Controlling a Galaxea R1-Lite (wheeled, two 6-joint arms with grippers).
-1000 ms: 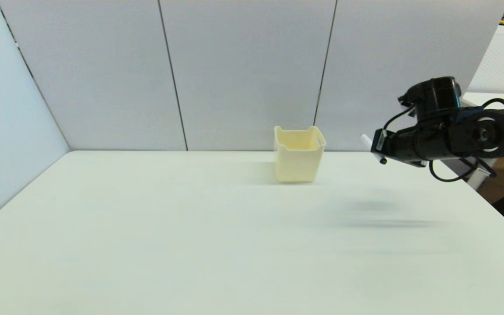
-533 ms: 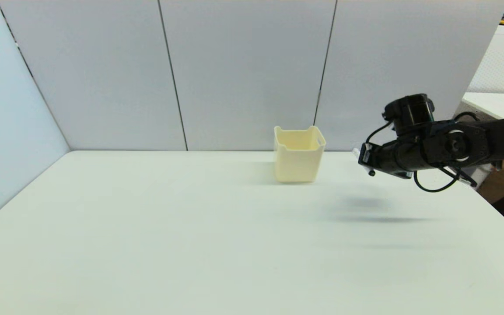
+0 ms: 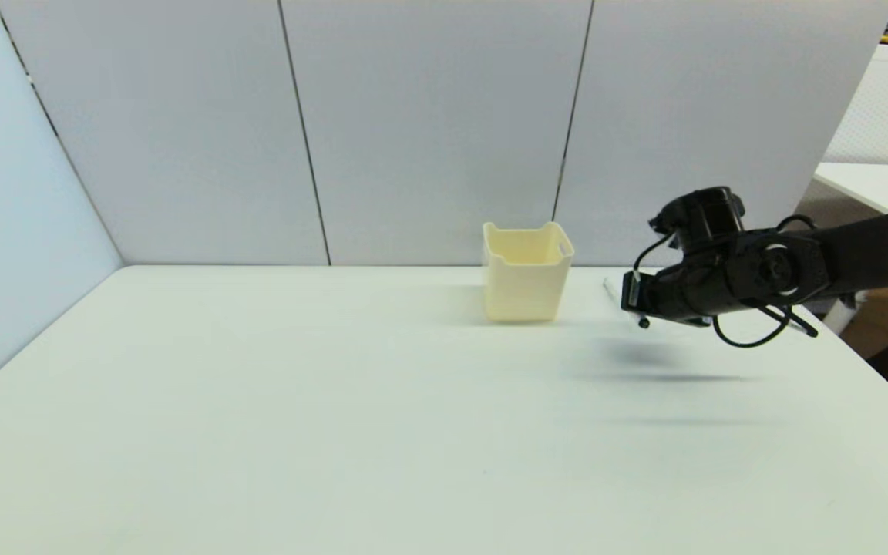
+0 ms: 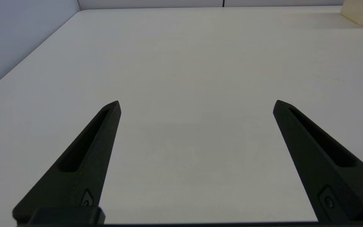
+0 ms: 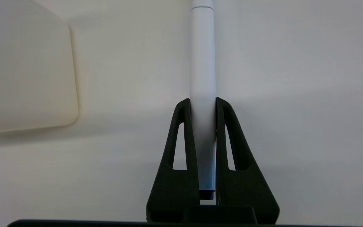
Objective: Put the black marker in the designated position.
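The right gripper (image 3: 632, 299), pinching the smooth black marker (image 5: 203, 78), has dropped lower and closer to the squarish cream bin (image 3: 526, 271); the left gripper (image 4: 195, 105) sits spread over the surface (image 3: 297, 416).

The right arm reaches in from the right side, its dark forearm stretched nearly level above the table, wrist turned so the right gripper (image 3: 632, 297) faces leftward. A cable loops beneath the wrist and a round black housing sits on top of it. In the right wrist view the jaws are pressed tight on the black marker (image 5: 203, 78), one finger on each side of its white barrel, which sticks out well beyond the fingertips. The left gripper (image 4: 195, 105) is out of the head view; its own camera shows it low over the table, jaws spread wide apart and holding nothing.
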